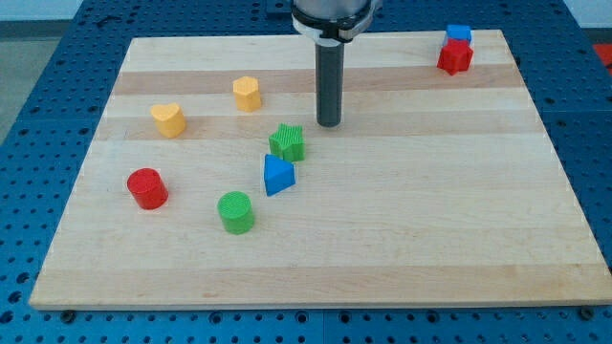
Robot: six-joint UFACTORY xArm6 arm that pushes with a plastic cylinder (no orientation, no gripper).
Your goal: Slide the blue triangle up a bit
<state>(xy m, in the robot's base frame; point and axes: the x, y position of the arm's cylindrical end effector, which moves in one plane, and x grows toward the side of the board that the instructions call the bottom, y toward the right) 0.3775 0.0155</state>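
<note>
The blue triangle (277, 176) lies near the middle of the wooden board (430, 220), just below and touching the green star-shaped block (288, 142). My tip (329, 123) stands above and to the right of the green star, a short gap away from it, and farther up-right of the blue triangle. It touches no block.
A green cylinder (235, 211) sits below-left of the triangle. A red cylinder (147, 188) is at the left. Two yellow blocks (168, 119) (247, 94) lie upper left. A red block (455, 57) and a blue block (459, 34) sit at the top right corner.
</note>
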